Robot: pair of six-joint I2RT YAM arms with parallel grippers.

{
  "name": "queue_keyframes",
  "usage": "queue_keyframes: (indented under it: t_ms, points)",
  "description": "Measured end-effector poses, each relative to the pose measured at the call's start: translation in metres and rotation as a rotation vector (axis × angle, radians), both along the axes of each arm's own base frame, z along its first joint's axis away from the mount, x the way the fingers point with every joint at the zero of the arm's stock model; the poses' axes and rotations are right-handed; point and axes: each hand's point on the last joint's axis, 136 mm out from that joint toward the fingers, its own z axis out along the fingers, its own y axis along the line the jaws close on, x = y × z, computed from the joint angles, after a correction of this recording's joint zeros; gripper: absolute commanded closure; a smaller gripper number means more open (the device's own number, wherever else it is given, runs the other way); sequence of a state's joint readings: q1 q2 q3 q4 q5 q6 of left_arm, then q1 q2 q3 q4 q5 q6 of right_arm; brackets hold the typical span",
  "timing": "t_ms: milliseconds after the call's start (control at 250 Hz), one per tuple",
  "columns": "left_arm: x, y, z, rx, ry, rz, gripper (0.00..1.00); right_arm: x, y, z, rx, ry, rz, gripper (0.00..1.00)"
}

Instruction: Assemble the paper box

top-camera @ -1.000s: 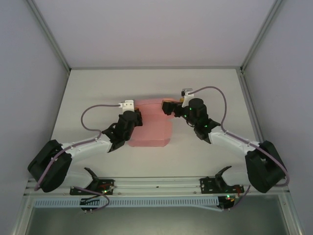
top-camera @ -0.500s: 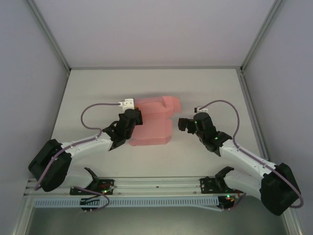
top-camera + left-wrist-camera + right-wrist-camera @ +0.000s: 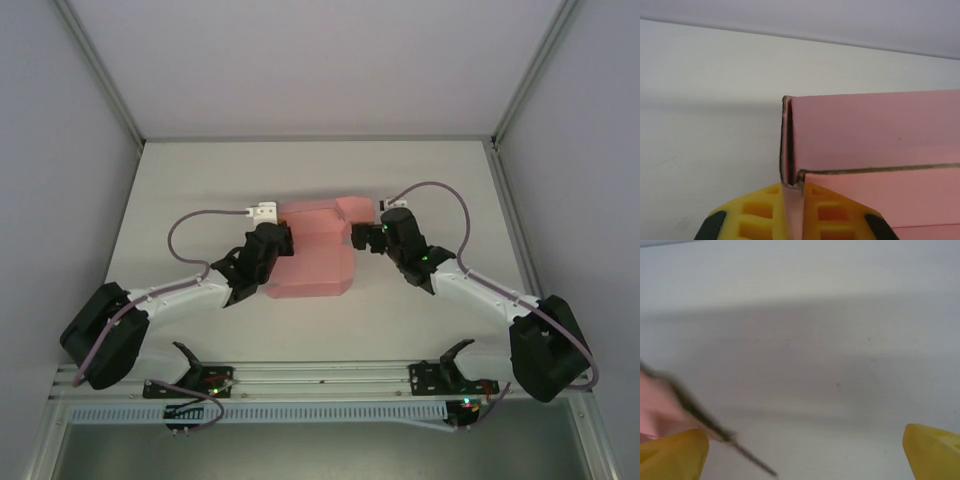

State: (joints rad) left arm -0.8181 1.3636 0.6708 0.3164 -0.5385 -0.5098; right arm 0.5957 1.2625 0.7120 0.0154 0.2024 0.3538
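The pink paper box (image 3: 312, 262) lies partly folded at the table's middle, with a raised flap (image 3: 350, 207) at its back right. My left gripper (image 3: 277, 240) is shut on the box's left wall. In the left wrist view its yellow fingers (image 3: 757, 212) pinch that thin pink card between them at the left gripper (image 3: 793, 195), and the box panels (image 3: 875, 135) stretch off to the right. My right gripper (image 3: 362, 238) stands open at the box's right edge. Its yellow fingertips (image 3: 932, 450) are wide apart, and a blurred pink card edge (image 3: 660, 402) lies by the left one.
The white table (image 3: 200, 190) is boxed in by pale walls and metal posts (image 3: 100, 75) at the back corners. A metal rail (image 3: 320, 375) with the arm bases runs along the near edge. Mauve cables (image 3: 185, 232) loop from both wrists.
The right arm pulled back from the box's back right corner, then came in again to the box's right edge. The back flap now shows. The left gripper kept its hold.
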Motion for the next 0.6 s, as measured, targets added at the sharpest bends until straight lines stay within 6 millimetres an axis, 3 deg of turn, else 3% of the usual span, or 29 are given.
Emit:
queue_keyframes:
  t_ms: [200,423,599]
  points:
    - [0.000,0.000,-0.002,0.002,0.003,0.001,1.00,0.000,0.026,0.010,0.069,-0.020,0.085,0.00]
    - [0.000,0.001,-0.004,0.012,0.009,0.004,1.00,-0.004,0.060,-0.012,0.063,0.045,0.154,0.00]
    - [0.000,0.006,-0.006,0.027,0.015,0.020,1.00,-0.004,0.062,-0.012,0.056,0.044,0.143,0.00]
